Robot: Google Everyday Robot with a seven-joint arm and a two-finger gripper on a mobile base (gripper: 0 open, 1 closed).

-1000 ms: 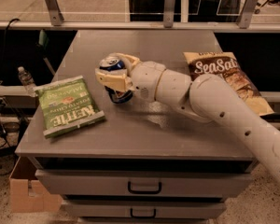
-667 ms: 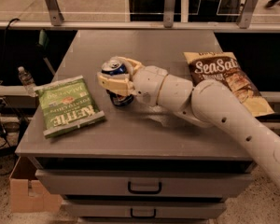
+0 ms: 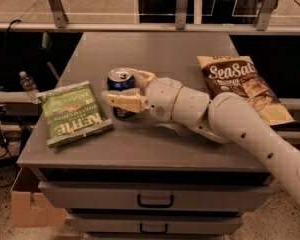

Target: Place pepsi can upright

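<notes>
The pepsi can stands upright on the grey cabinet top, a little left of centre. It is dark blue, and its silver top with the pull tab faces up. My gripper reaches in from the right and is open around the can. One cream finger crosses the can's front and the other finger sits behind its right side. The near finger hides the can's lower part.
A green Kettle chip bag lies flat at the front left of the top. A brown Sea Salt chip bag lies at the right. A metal rail runs along the back edge. Drawers sit below the front edge.
The can was tilted in the gripper's hold. Now it stands upright with its base down on the cabinet top. The wrist has turned and shifted slightly right.
</notes>
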